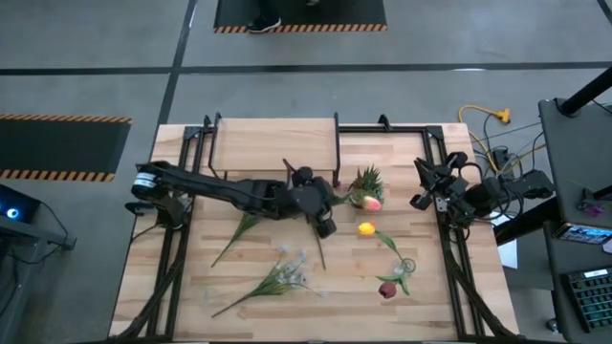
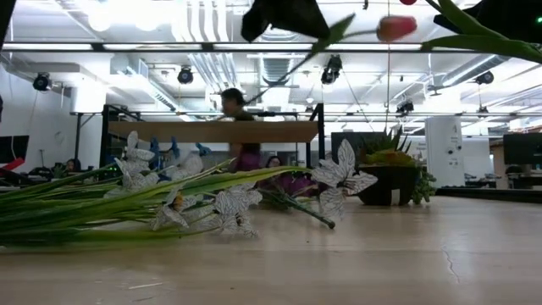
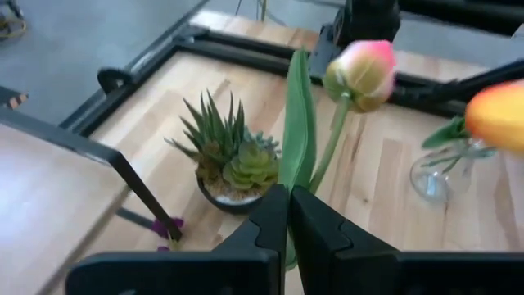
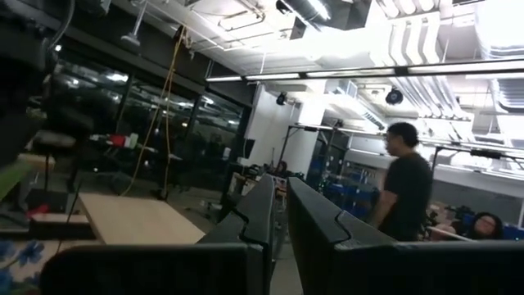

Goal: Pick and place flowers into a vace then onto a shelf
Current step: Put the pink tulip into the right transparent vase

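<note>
The left tool (image 3: 288,215) is pinched shut on the thin green stem of a pink flower (image 3: 363,72), near the middle of the worktop (image 1: 459,287). The bloom sits well out beyond the tool, so the grip is low on the stem, next to a long leaf. A small spiky potted plant (image 1: 366,180) stands just past the tool, at about two to three o'clock from it in the view from above. The right tool (image 1: 427,187) waits at the three o'clock edge of the worktop, its fingers almost together with nothing in them. More flowers are on the worktop: a yellow flower (image 1: 366,228) close by at five o'clock from the left tool, a red flower (image 1: 386,289) further off the same way, both leaning out of a glass vase, and, lying flat, a white bunch (image 1: 277,279) at six o'clock, and a leafy stem (image 1: 236,235) at eight o'clock. The clear glass vase (image 3: 440,174) is seen just beyond the held flower. The shelf (image 1: 274,145) stands at the twelve o'clock side of the worktop. These flowers look very light and bendy, and the stems look thin and smooth, so they could slip or twist. I think the best place to hold is the stem, about halfway, not the soft bloom. The vase looks easy to tip or break, so it needs a gentle touch.
</note>
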